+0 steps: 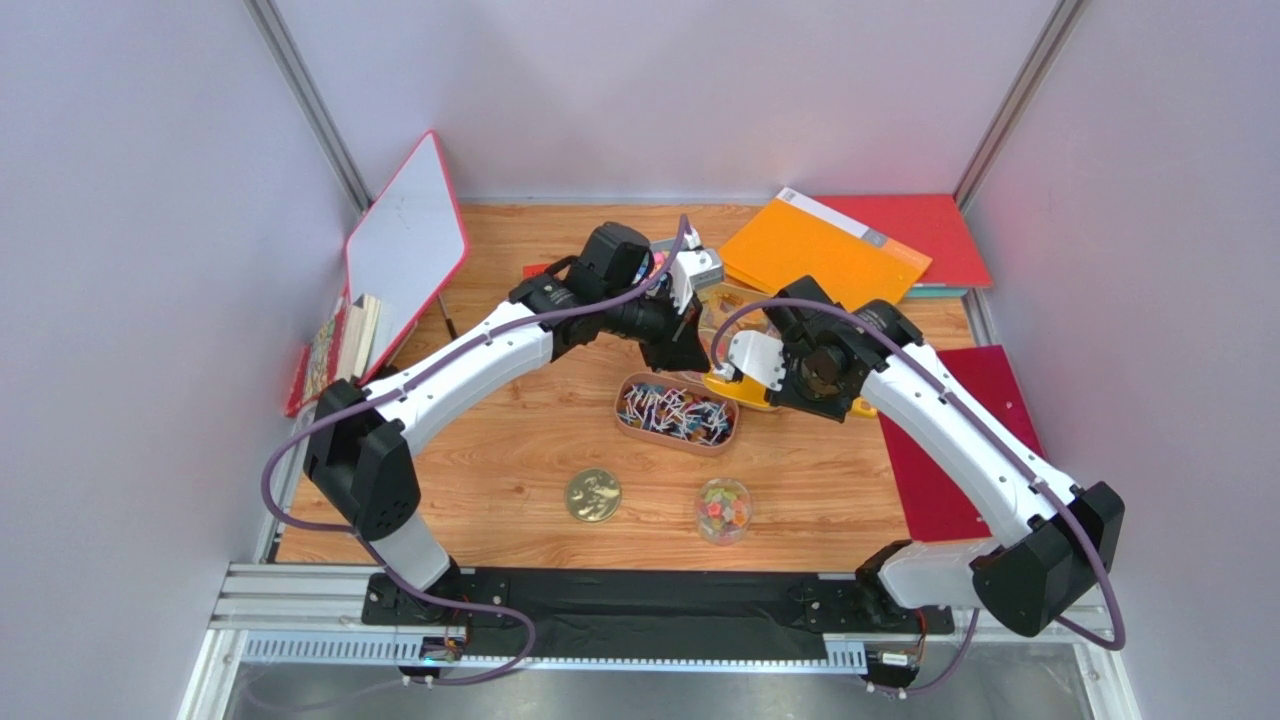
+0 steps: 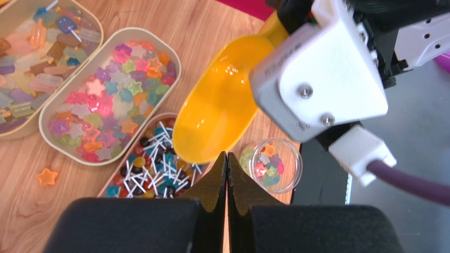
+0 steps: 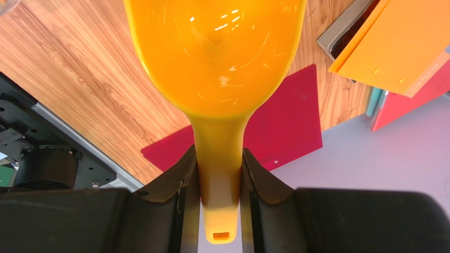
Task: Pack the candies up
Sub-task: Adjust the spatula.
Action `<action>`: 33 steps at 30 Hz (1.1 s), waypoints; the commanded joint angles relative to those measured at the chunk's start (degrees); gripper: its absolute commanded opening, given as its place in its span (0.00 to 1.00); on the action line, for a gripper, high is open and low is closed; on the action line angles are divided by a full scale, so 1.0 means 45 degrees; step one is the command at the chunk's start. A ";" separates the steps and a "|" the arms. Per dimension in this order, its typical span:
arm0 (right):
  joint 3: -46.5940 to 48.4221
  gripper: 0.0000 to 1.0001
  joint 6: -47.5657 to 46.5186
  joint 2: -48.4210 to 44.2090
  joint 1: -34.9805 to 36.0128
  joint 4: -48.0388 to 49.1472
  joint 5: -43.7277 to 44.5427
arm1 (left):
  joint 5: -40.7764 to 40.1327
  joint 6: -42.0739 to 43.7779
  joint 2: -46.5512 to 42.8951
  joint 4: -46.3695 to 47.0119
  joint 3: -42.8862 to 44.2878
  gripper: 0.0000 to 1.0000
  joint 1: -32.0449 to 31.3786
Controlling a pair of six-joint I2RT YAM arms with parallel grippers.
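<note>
My right gripper (image 3: 219, 174) is shut on the handle of a yellow scoop (image 3: 216, 58), whose bowl is empty. In the top view the scoop (image 1: 732, 389) hangs at the right end of an oval tray of white-stick candies (image 1: 676, 410). My left gripper (image 2: 226, 158) is shut and empty, just above and behind the scoop bowl (image 2: 216, 121). Below it lie the stick-candy tray (image 2: 148, 174), a tray of star gummies (image 2: 105, 95) and a tray of pastel wrapped candies (image 2: 31, 52). A small clear jar (image 2: 269, 163) holds several star candies. One orange star (image 2: 46, 176) lies loose on the wood.
A round gold lid (image 1: 594, 495) and the clear jar (image 1: 723, 510) sit near the front edge. A white board (image 1: 406, 248) leans at the left above some books (image 1: 338, 345). An orange folder (image 1: 819, 255) and red folders (image 1: 962, 435) lie at the back and right.
</note>
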 commanded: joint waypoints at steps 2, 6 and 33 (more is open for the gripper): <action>0.0401 0.00 -0.0055 -0.0129 0.0548 0.0572 -0.0399 | 0.0615 -0.0704 0.0201 0.0615 0.0520 0.00 -0.0017; 0.1181 0.00 0.0160 0.0027 0.0646 0.0766 -0.0537 | 0.0713 -0.0744 0.0416 0.0655 0.0521 0.00 -0.0017; 0.3022 0.00 0.0942 -0.1438 0.0627 -0.0657 -0.4541 | -0.2565 0.2026 -0.0733 -0.0381 0.0347 0.00 0.0820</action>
